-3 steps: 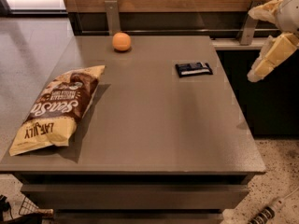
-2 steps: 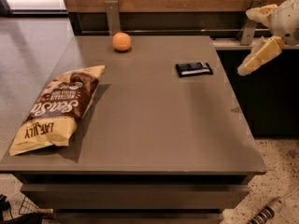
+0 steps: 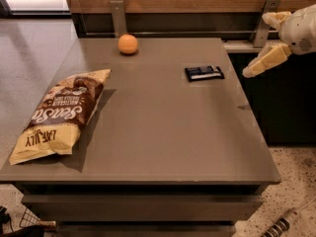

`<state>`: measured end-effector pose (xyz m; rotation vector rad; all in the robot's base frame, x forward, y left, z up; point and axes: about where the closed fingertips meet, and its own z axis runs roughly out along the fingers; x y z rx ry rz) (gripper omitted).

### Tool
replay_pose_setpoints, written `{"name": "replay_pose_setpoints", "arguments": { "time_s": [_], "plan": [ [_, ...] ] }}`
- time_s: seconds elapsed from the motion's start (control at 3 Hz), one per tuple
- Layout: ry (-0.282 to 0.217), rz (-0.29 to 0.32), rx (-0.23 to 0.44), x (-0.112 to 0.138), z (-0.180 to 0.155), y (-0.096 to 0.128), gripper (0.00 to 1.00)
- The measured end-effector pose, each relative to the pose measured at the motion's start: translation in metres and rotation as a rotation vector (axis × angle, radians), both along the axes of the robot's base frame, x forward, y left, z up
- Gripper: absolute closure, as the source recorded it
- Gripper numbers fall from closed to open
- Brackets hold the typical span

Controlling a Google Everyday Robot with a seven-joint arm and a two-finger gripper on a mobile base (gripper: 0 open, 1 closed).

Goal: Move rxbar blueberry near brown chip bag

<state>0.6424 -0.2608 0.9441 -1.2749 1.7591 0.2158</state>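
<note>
Pincer point(image 3: 257, 45) at upper right edge, cream-yellow tapered fingers point(image 3: 266, 60), rounded white wrist housing point(image 3: 302, 31)

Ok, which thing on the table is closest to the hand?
The rxbar blueberry, the dark flat bar at the right of the table; the hand hangs off that edge. The orange and brown chip bag lie farther left.

One view only: set high before the near edge of the surface point(image 3: 163, 132), looking down across its whole top, fairly near; gripper point(image 3: 256, 46) at upper right, jaws apart.
</note>
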Motion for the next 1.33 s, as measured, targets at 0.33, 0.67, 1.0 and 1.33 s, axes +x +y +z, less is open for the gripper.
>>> {"name": "replay_pose_setpoints", "arguments": {
  "time_s": [0.33, 0.67, 1.0, 1.33],
  "plan": [
    [0.021, -0.01, 0.026, 0.023, -0.016, 0.004, 0.0],
    [0.055, -0.026, 0.042, 0.054, -0.041, 0.013, 0.0],
    [0.133, -0.014, 0.075, 0.081, -0.084, 0.026, 0.0],
    [0.231, 0.026, 0.085, 0.081, -0.115, 0.038, 0.0]
  ]
}}
